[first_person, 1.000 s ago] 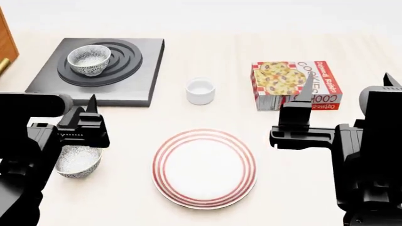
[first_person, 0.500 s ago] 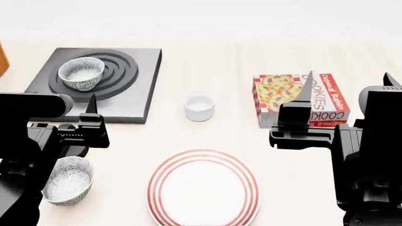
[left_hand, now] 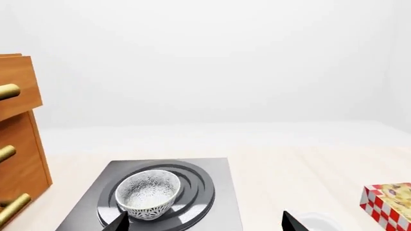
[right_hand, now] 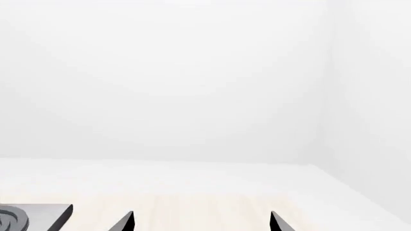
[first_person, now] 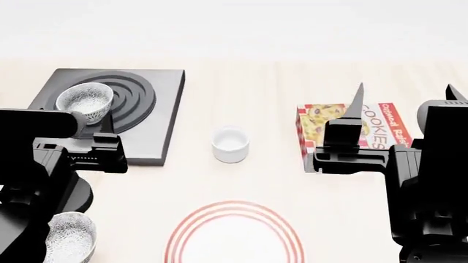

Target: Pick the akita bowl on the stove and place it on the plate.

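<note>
Akita bowl (first_person: 85, 102) on stove (first_person: 158, 112); second bowl (first_person: 69, 236); one plate (first_person: 234, 236).

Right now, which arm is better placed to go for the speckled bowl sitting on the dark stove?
Left. The speckled bowl on the dark grey stove slab lies just ahead of the left gripper, framed in its wrist view. The right gripper sits over the cookie box, across the table.

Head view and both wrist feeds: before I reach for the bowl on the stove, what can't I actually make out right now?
- Plate: head view, its near half cut off by the frame's lower edge.
- Second speckled bowl: head view, partly hidden by the left arm.
- Akita bowl on the stove: its near side is covered by the left arm.
- Left pincer, right pincer: only tips show in the wrist views.
</note>
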You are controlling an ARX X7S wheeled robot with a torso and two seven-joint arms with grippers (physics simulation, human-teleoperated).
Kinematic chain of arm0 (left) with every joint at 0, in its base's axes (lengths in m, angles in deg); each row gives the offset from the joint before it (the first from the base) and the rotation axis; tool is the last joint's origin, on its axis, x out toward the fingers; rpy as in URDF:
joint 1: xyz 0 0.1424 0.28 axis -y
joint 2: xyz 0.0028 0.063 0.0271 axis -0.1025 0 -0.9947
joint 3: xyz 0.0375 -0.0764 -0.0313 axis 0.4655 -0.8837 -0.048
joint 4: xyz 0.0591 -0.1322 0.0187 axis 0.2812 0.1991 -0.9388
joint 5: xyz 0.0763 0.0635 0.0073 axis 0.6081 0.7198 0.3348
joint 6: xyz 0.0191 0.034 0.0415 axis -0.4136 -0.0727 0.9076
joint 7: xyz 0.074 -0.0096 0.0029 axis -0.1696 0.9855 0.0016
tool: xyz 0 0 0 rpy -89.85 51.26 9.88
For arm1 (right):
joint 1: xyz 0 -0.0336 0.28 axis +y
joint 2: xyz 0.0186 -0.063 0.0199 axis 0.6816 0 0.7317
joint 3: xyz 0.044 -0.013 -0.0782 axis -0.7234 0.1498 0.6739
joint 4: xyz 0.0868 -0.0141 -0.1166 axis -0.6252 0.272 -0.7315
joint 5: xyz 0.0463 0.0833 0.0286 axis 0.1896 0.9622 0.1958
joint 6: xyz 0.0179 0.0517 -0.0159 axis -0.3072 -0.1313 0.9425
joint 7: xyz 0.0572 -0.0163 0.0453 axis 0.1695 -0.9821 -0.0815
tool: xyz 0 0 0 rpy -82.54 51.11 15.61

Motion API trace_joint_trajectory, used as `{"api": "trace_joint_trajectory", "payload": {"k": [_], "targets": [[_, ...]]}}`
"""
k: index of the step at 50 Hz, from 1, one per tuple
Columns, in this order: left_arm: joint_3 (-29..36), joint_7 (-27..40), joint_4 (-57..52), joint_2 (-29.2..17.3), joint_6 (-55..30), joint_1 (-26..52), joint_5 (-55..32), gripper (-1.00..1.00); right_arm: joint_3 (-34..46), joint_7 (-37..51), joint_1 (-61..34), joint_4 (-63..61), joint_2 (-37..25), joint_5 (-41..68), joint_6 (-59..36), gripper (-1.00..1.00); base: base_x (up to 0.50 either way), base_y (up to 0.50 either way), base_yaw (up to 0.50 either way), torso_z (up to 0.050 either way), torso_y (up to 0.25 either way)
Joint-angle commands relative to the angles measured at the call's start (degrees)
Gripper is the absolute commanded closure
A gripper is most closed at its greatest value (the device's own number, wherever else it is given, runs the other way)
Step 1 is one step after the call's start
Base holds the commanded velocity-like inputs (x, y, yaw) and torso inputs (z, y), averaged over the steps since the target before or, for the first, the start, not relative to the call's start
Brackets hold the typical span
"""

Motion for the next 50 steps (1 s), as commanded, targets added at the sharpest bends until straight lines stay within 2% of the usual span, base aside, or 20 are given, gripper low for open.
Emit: {"api": "trace_joint_trajectory", "payload": {"k": [1,50], "targets": [[0.2,0.1,0.1,-0.2,0.1,0.1,-0.2,-1.0,0.0,0.3,-0.1,-0.1,-0.1,0.3,-0.3,-1.0,0.2,0.0,0.0,0.0,0.0],[1.2,0.7,-0.1,-1.2,0.2,0.8,-0.8,-1.0,0.5,1.0,0.0,0.1,-0.8,1.3,0.4,-1.0,0.21,0.0,0.0,0.0,0.0]]}}
